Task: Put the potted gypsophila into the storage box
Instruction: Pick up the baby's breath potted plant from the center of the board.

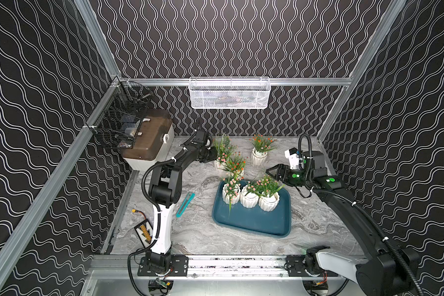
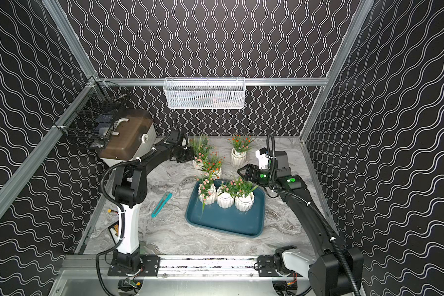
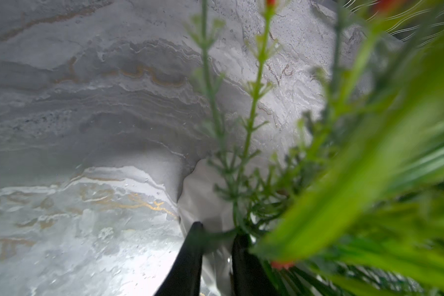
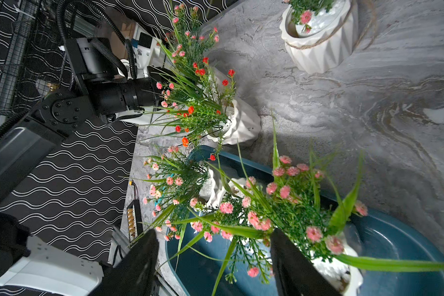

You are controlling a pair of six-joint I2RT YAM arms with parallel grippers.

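We see three potted gypsophila standing in the storage box and three on the surface behind it. The left hand straddles the rear-left pot at its rim, fingers close together — whether it clamps, we cannot tell. The right hand hovers open near the boxed plants — holding nothing.

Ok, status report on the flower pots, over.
Left gripper straddles far pot rim, grip unclear. Right gripper open, empty, by storage box. Three pots boxed, three not. Neighbouring pot crowds left.
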